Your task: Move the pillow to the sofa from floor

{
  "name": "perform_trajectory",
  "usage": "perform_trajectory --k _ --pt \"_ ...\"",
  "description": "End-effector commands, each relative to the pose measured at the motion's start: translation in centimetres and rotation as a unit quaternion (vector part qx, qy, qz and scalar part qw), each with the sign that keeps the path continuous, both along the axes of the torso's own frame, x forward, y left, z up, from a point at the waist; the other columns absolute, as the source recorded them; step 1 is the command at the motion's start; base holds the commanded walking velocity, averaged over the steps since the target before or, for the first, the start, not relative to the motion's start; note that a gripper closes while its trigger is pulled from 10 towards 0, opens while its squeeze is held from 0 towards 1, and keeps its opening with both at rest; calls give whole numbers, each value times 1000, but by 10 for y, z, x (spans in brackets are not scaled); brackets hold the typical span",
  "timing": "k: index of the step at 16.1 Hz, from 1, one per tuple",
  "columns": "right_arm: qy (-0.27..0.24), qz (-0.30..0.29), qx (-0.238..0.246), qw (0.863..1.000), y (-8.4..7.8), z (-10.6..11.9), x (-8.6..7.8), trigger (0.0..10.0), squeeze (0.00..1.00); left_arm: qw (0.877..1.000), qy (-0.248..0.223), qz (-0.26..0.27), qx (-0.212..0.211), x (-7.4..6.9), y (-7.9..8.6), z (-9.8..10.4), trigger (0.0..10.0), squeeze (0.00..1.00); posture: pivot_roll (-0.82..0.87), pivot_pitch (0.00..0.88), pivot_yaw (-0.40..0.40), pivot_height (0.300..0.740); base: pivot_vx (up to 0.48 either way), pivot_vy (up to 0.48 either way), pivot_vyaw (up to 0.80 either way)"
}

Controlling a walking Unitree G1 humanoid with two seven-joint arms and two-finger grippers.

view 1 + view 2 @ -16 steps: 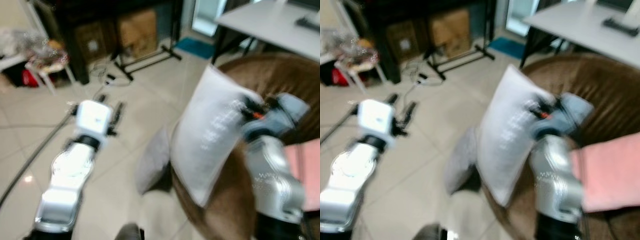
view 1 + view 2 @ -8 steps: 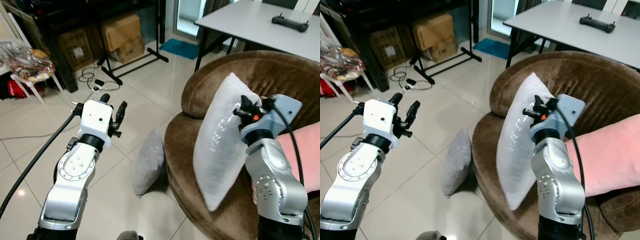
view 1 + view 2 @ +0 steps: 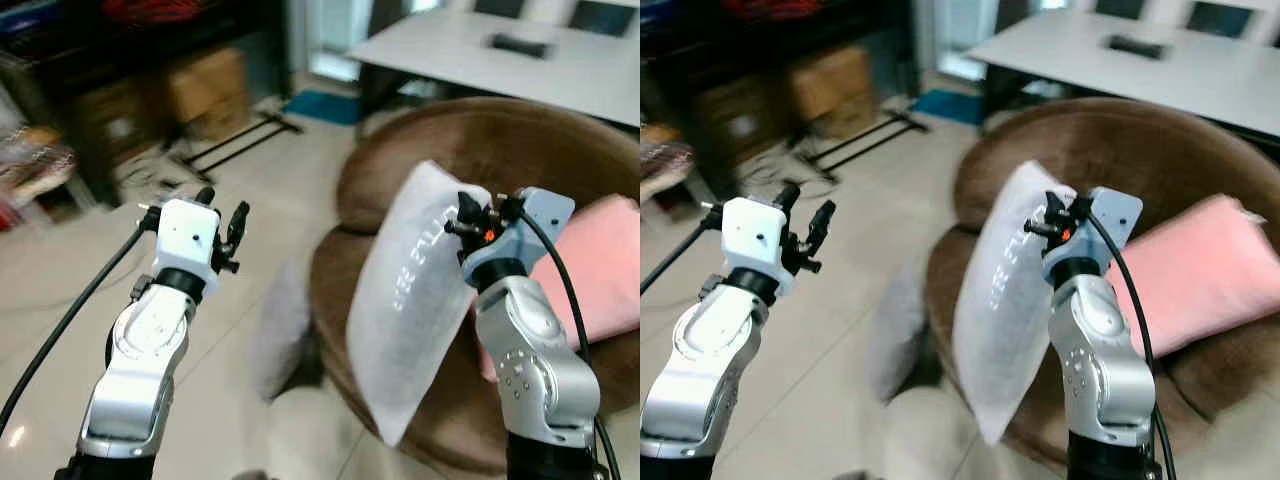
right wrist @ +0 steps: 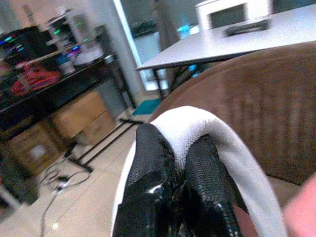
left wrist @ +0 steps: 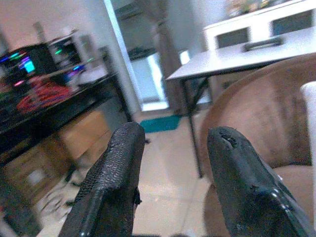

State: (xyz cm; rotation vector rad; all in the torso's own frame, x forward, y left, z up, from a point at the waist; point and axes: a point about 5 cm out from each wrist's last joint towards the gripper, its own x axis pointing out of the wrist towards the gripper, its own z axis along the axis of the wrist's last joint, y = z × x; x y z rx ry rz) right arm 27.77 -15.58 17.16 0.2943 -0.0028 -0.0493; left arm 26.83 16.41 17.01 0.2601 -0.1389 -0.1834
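Right wrist view: right claw (image 4: pixel 173 197) pinches white pillow (image 3: pixel 415 300) top edge, tight. Pillow hangs over sofa (image 3: pixel 420 140) front. Carry step. Next: reach further over seat, let go. Left claw (image 5: pixel 170 182) open, holds nothing.

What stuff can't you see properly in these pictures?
- Small grey pillow on the floor: smeared by motion blur in both eye views.
- Dark flat object on the white table: too small and blurred to identify.
- Lower corner of the white pillow: cut off in the right wrist view, where the right gripper fingers pinch its edge.
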Motion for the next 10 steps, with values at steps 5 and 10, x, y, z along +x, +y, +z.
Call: perform_trajectory --k 5,10 --pt "-45 51 -14 998 16 15 6 10000 0 1000 -13 -4 4 3 2 6 10000 0 19 0 42 740 322 0 -160" --pt "-60 55 6 997 16 21 6 10000 0 1000 -13 -8 6 3 1 6 10000 0 22 0 40 740 328 0 0"
